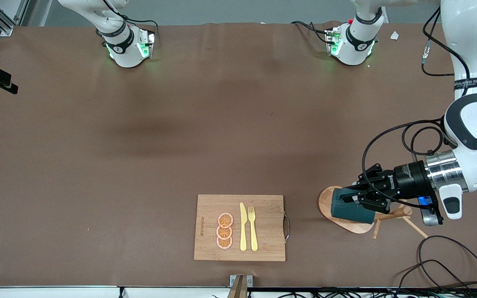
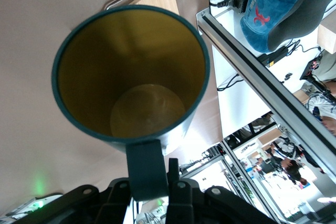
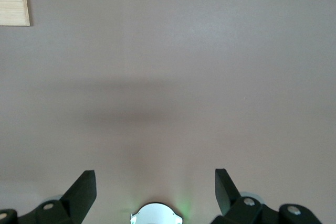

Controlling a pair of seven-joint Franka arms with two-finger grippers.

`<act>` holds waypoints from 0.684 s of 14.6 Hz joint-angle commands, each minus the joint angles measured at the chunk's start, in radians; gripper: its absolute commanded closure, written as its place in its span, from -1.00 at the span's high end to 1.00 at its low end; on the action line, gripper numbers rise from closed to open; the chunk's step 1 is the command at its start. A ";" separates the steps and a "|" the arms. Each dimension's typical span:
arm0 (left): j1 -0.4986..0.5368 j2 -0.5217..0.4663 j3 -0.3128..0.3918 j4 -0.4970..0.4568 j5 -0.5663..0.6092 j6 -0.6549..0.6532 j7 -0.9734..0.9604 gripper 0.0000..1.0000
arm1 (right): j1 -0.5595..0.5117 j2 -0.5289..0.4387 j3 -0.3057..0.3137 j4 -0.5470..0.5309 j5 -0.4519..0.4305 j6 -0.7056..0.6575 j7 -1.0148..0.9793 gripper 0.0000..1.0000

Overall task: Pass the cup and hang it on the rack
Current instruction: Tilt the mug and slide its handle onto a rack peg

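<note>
Teal cup (image 1: 351,209) in the left gripper (image 1: 356,198), held on its side over the wooden mug rack (image 1: 338,215) at the left arm's end of the counter (image 1: 139,145). From the left wrist view the fingers (image 2: 176,187) are pinched tight on the cup's handle (image 2: 144,169), and you look straight down into the yellow-tan inside of the mug to its round bottom. The cup covers part of the rack's oval base; the central post (image 1: 393,214) and a couple of thin pegs (image 1: 414,227) poke out from under the gripper, toward the left arm's edge of the counter. I cannot tell whether the cup touches a peg or the base.

Toward the middle of the counter, close to the front camera's edge, lies a bamboo cutting board (image 1: 263,248) with a metal handle (image 1: 287,225) on the side facing the rack. On it rest three orange slices (image 1: 225,231) in a column, then a yellow knife (image 1: 243,227) and a yellow fork (image 1: 253,228) side by side.

The right arm waits up by its base, its gripper (image 3: 155,190) partly visible at the left edge of the front camera's picture; its own wrist view shows the two fingers spread wide apart with nothing between them, over bare brown counter, a corner of the board just in sight
</note>
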 commanded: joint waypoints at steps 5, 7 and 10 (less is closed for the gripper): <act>0.043 0.050 -0.009 -0.011 -0.117 -0.001 0.036 -0.99 | -0.013 -0.021 0.010 -0.021 -0.013 0.005 -0.011 1.00; 0.054 0.059 -0.009 -0.014 -0.129 -0.002 0.036 -0.99 | -0.013 -0.021 0.012 -0.021 -0.013 0.005 -0.011 1.00; 0.060 0.089 -0.009 -0.014 -0.152 -0.004 0.036 -0.99 | -0.013 -0.021 0.010 -0.021 -0.013 0.005 -0.011 1.00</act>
